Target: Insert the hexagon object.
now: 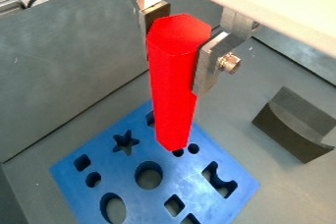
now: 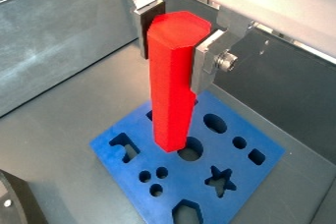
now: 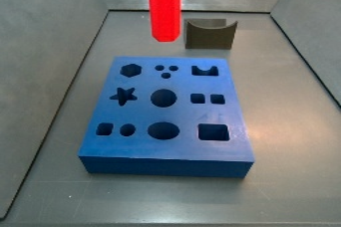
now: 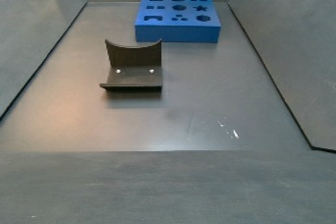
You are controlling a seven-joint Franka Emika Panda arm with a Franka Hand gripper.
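In both wrist views our gripper (image 1: 184, 46) is clamped on the red hexagon object (image 1: 172, 81), held upright above the blue block (image 1: 157, 174). In a side view the rod (image 3: 164, 4) hangs well above the block (image 3: 167, 112), not yet over its hexagon hole (image 3: 128, 70); all holes empty. We judge we're mid-carry: next, align facets w/ that hole, then lower. In a side view the dark grey block (image 4: 133, 66) sits well apart from the blue block.

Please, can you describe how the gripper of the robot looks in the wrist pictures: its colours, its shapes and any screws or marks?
In both wrist views the gripper has two flat silver metal plates as fingers, with dark pads on the inner faces. One finger carries a round silver bolt head on its outer side. Above the fingers sits a pale, whitish body. No cables or printed marks show.
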